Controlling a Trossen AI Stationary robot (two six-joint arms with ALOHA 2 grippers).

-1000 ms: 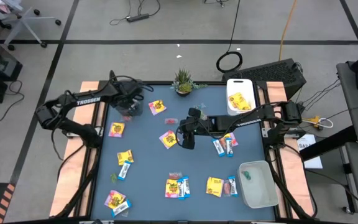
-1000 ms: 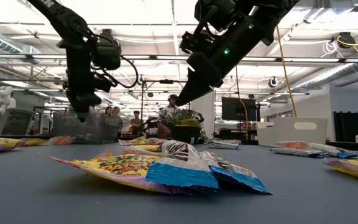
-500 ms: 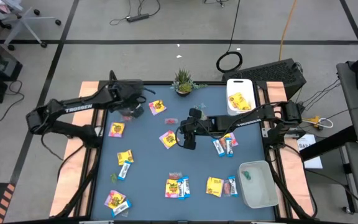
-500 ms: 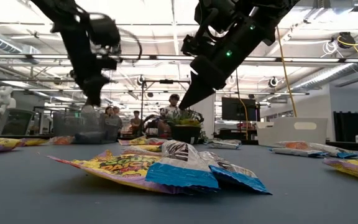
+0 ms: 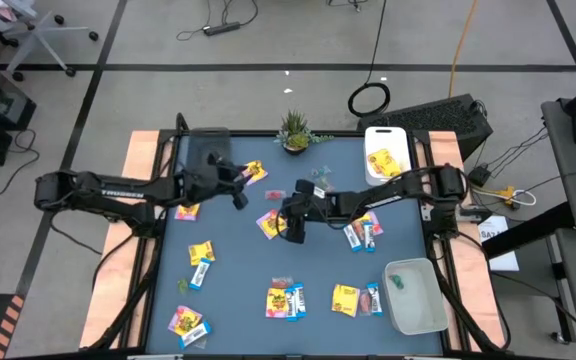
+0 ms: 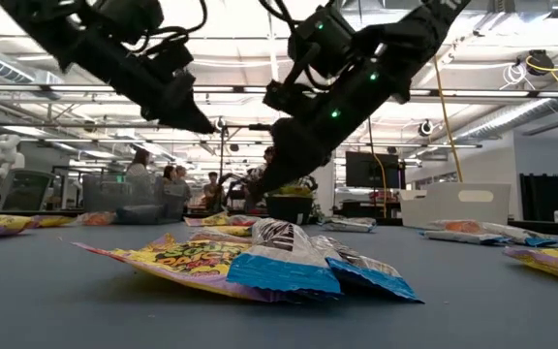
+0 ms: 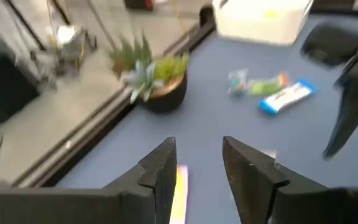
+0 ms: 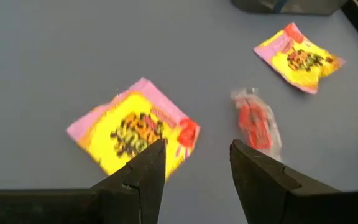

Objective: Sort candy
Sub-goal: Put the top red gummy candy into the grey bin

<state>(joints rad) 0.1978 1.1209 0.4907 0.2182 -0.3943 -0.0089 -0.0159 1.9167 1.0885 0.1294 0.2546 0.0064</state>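
Observation:
Candy lies scattered on the blue table (image 5: 238,300). My right gripper (image 5: 293,230) (image 8: 191,168) is open and hovers just above a yellow packet with pink print (image 5: 271,224) (image 8: 132,132), with a small red piece (image 8: 257,124) beside it. My left gripper (image 5: 240,197) (image 7: 197,177) is open, above the table between another yellow packet (image 5: 253,172) and the right gripper. It looks toward the potted plant (image 7: 151,81) and a blue-and-white bar (image 7: 284,98). In the low view both grippers (image 6: 206,126) (image 6: 260,184) hang clear of the table.
A clear bin (image 5: 208,150) stands at the far left corner. A white bin (image 5: 386,155) holding yellow packets stands at the far right, and a white bin (image 5: 415,295) with a green piece at the near right. More packets (image 5: 285,300) and bars (image 5: 361,232) lie near.
My left gripper has swung from above the clear bin toward the table's right and near side, tipping from pointing down to a lower slant. My right gripper has shifted a little toward the table's left, over the yellow packet, and come lower.

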